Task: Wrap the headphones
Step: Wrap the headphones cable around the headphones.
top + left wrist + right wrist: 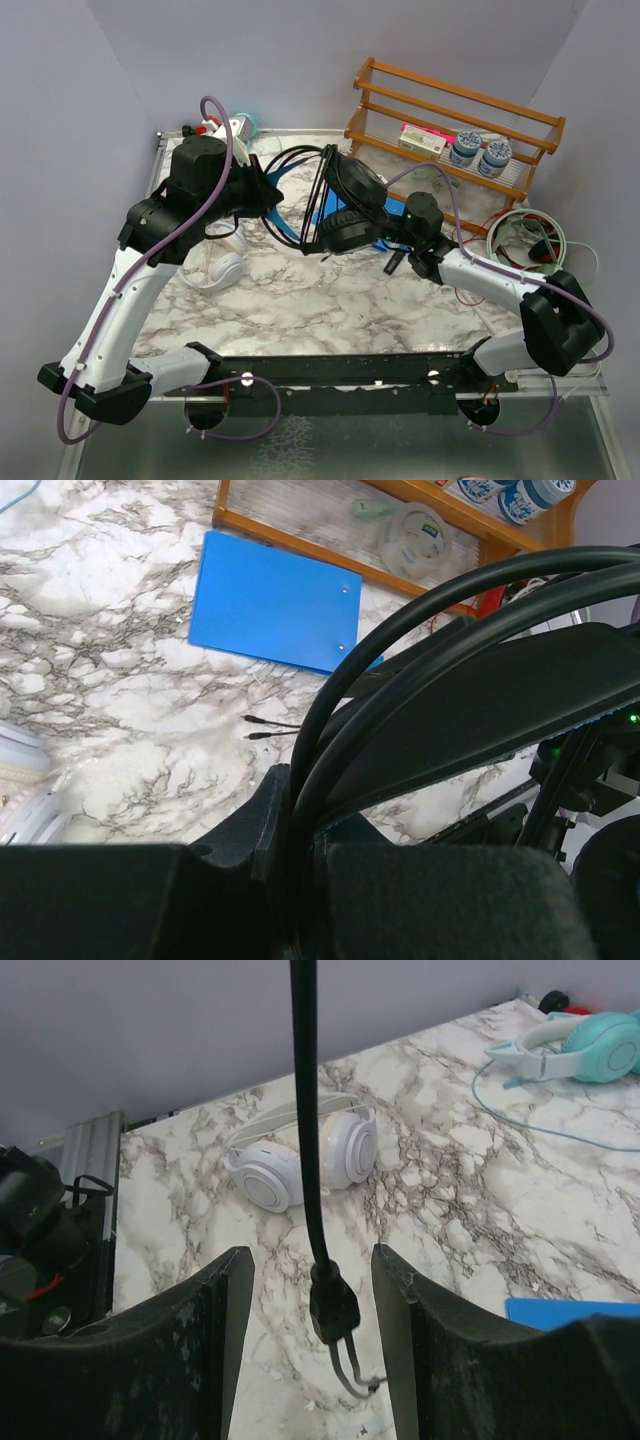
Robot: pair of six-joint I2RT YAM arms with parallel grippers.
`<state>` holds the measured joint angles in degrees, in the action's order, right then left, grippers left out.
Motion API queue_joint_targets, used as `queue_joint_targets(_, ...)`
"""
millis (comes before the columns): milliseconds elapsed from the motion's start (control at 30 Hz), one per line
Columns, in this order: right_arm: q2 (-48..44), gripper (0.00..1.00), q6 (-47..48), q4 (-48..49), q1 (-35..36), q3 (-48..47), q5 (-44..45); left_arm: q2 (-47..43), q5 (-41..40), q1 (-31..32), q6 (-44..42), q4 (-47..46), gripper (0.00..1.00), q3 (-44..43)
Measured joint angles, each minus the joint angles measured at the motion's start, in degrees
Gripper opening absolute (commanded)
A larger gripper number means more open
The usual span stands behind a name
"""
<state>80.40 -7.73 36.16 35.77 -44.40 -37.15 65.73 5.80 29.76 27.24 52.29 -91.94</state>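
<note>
Two pincers in play. Your left pincer (pixel 270 195) is clamped on the band of the black headphones (pixel 345 205), held up off the surface (pixel 300 300). Right of them, your right pincer (pixel 312 1325) stands apart. The cable (pixel 305 1110) hangs vertically between its fingers, plug (pixel 333 1305) lowest. Left arm's nearer.

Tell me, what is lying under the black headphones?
A blue board lies flat on the marble table below the black headphones. From above, the headphones cover its middle, so only its edges show; anything resting there is hidden.
</note>
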Motion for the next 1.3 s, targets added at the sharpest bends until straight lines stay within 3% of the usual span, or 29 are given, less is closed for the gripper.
queue_joint_targets(367, 2.49, 0.38, -1.33, 8.22, 0.0, 3.48, -1.97, 0.2, -0.02, 0.0, 1.7, 0.46, 0.0, -2.62)
queue_joint_targets(567, 5.16, 0.09, -5.92, 15.74, 0.0, 6.69, -5.03, 0.37, -0.26, 0.0, 3.48, 0.55, 0.0, -3.89)
queue_joint_targets(767, 5.64, 0.1, -11.91, 24.57, 1.33, 11.08, -6.93, 1.07, -2.16, 0.0, 5.29, 0.61, 0.0, -4.2)
queue_joint_targets(1000, 4.15, 0.12, -15.06, 27.1, 9.33, 14.95, -6.99, 3.52, -5.88, 0.17, 12.02, 0.33, 0.0, -3.87)
queue_joint_targets(1300, -5.68, 0.16, -19.74, 26.75, 17.57, 15.45, -4.26, 3.58, -11.56, 0.26, 15.58, -8.31, 0.0, 8.92)
